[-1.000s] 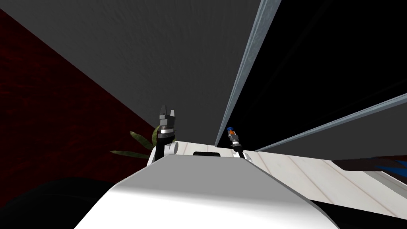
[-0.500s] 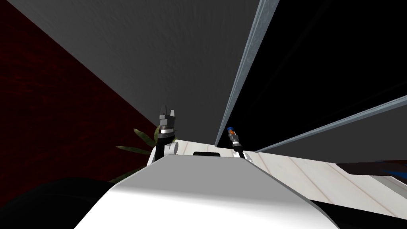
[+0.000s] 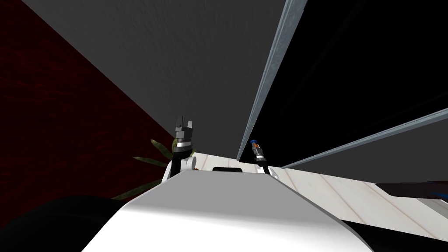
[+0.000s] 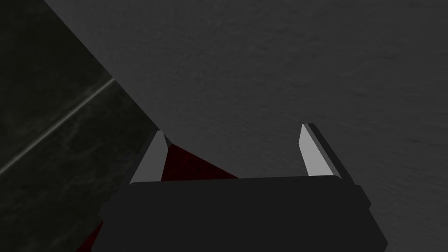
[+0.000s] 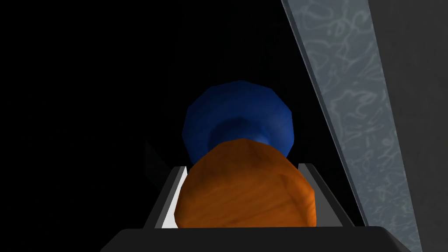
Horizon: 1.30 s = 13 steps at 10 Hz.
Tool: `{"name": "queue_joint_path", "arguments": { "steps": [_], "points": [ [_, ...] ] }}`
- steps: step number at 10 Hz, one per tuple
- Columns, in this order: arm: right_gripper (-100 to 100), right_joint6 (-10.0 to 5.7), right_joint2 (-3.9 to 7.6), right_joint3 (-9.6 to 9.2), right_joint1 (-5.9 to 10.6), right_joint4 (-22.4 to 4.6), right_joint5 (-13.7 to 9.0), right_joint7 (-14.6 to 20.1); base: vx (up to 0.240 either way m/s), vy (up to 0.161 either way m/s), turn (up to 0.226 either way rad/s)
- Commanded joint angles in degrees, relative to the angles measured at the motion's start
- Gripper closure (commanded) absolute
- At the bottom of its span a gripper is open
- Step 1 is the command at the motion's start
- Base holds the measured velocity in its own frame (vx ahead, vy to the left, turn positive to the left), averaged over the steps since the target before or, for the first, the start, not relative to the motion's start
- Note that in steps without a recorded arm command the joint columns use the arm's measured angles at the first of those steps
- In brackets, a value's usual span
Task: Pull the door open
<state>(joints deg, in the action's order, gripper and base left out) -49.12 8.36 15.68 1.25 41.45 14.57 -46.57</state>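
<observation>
Right gripper (image 3: 253,143) first. In the head view it sits low and just right of centre, tiny, with a dot of orange and blue at its tip, which is the knob (image 3: 252,141). The knob is set against black, just beside the grey-blue strip (image 3: 267,83) that runs from the top edge down to the middle of the frame. We reckon that black stretch is the door (image 3: 284,109) and the strip is its frame or its edge, but honestly we can't tell which. A second strip (image 3: 363,139) splays off toward the right edge above the pale floor (image 3: 341,188). The left gripper (image 3: 184,122) is raised left of centre in front of the grey wall (image 3: 175,57), well apart from the knob. We'd guess it's parked there because this is a one-arm job.

Left wrist view: its fingers (image 4: 313,151) stand wide apart with nothing between them.

Right wrist view is the one that matters. The two fingers (image 5: 168,197) press either side of the orange knob, closed on it. The blue base (image 5: 238,113) is just beyond, and the strip runs close alongside. Grabbing the knob makes sense, since it's the only thing here to haul on. To us the pull looks about to start or only barely begun. Our main worry is that round knob slipping out from between those thin blades.
</observation>
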Motion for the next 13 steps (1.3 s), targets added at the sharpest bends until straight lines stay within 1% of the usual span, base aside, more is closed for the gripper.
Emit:
{"name": "queue_joint_path", "arguments": {
  "steps": [1, 2, 3, 4, 5, 6, 7, 8, 9, 10, 11, 12, 13],
  "points": [
    [100, -0.09, 0.01, -0.59, -0.01, -0.1, -0.9, 2.9, -0.031, -0.017, 0.045],
    [100, -0.09, 0.18, -0.99, 0.01, -0.2, -1.7, 4.3, -0.040, -0.018, 0.067],
    [100, -0.09, 0.18, -0.99, 0.01, -0.2, -1.7, 5.1, -0.029, -0.013, 0.032],
    [100, -0.10, 0.35, -1.39, 0.03, -0.2, -2.5, 7.1, -0.032, -0.008, 0.059],
    [100, -0.10, 0.35, -1.39, 0.03, -0.2, -2.5, 7.3, -0.026, -0.008, 0.027],
    [100, -0.10, 0.53, -1.83, 0.05, -0.3, -3.4, 9.6, -0.029, -0.009, 0.040],
    [100, -0.11, 0.72, -2.29, 0.07, -0.3, -4.3, 11.0, -0.043, -0.016, 0.073],
    [100, -0.11, 0.72, -2.29, 0.07, -0.3, -4.3, 11.9, -0.035, -0.013, 0.040],
    [100, -0.12, 0.92, -2.76, 0.09, -0.4, -5.2, 13.8, -0.036, -0.009, 0.054],
    [100, -0.12, 0.92, -2.76, 0.09, -0.4, -5.2, 14.2, -0.026, -0.009, 0.029],
    [100, -0.12, 1.12, -3.23, 0.11, -0.4, -6.1, 16.4, -0.024, -0.005, 0.046],
    [100, -0.12, 1.12, -3.23, 0.11, -0.4, -6.1, 16.5, -0.025, -0.007, 0.029],
    [100, -0.13, 1.31, -3.70, 0.13, -0.5, -7.0, 18.8, -0.035, -0.003, 0.073]
  ]
}}
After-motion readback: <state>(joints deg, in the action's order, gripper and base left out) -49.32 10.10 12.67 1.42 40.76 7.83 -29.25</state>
